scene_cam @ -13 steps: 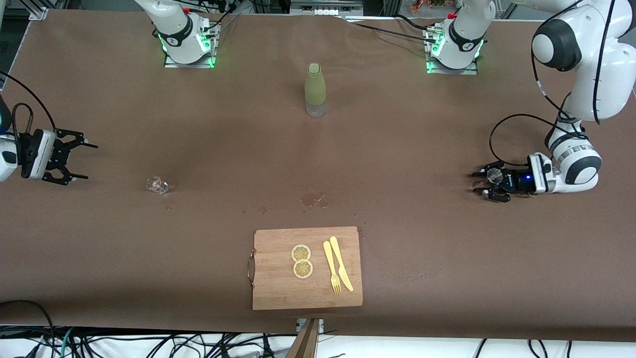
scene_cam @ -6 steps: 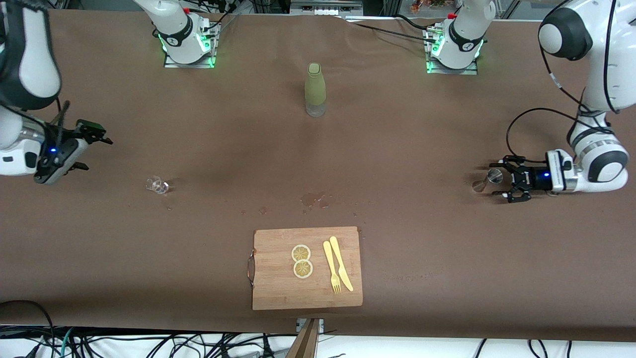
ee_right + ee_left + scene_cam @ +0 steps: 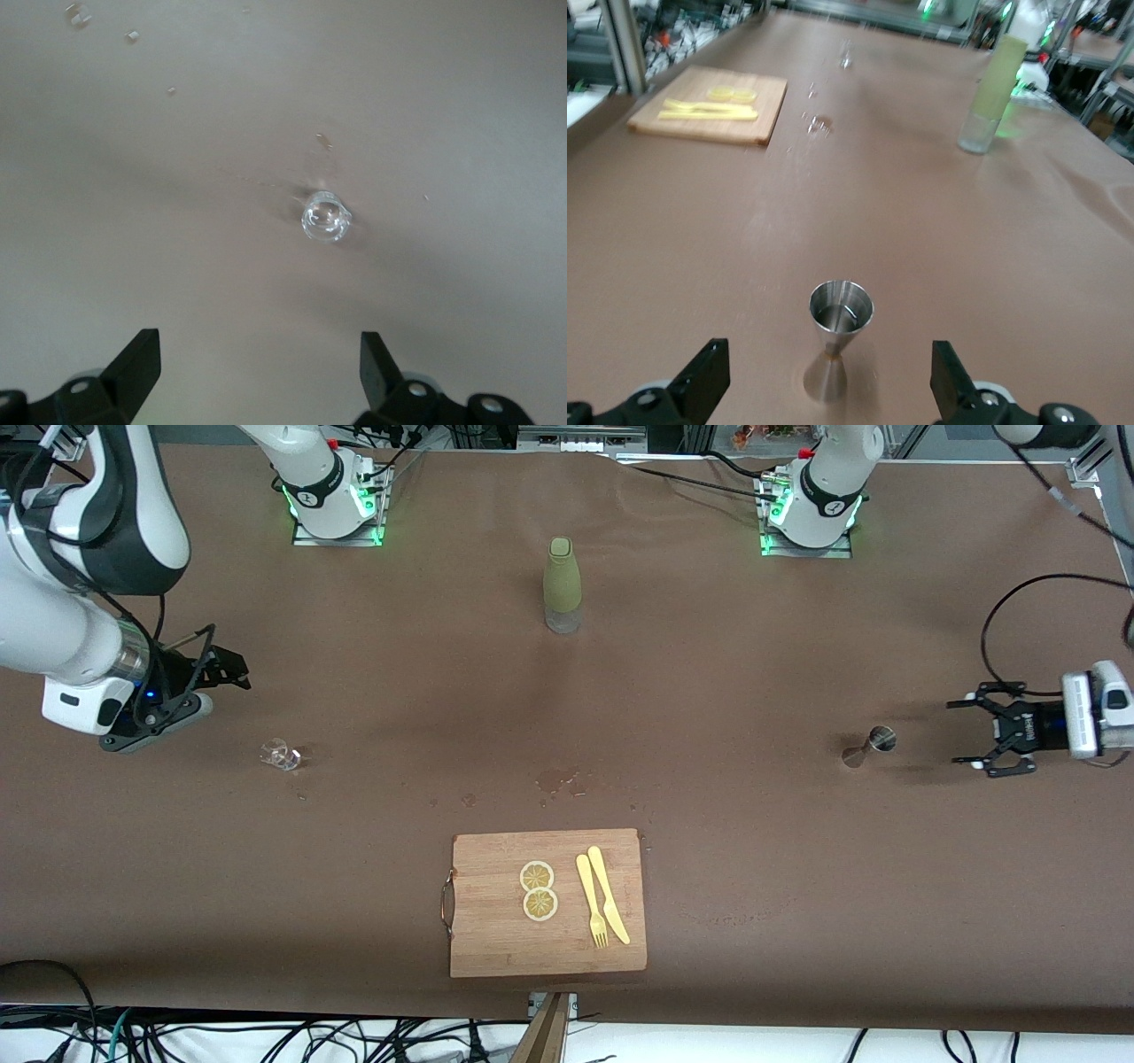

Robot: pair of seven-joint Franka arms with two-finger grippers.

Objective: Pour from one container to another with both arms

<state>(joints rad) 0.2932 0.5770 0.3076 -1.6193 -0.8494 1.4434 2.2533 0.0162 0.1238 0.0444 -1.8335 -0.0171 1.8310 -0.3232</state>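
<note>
Since a second ago, the left gripper has let go of the metal measuring cup and drawn back toward the right edge of the front view; it now hangs clear of the cup with its fingers spread wide, at middle right of the frame. That cup stands upright on the brown table, alone, and the left wrist view shows it low in the centre with the two finger tips apart on either side below it.

Meanwhile the right gripper has swung in from the left edge and now sits at upper left of the front view, fingers apart and holding nothing. A small clear glass rests on the table just below it in the frame; in the right wrist view it lies near the centre.

A green bottle stands at top centre between the two bases. At bottom centre lies a wooden cutting board with two lemon slices, a yellow fork and a yellow knife. A wet spot marks the table above the board.
</note>
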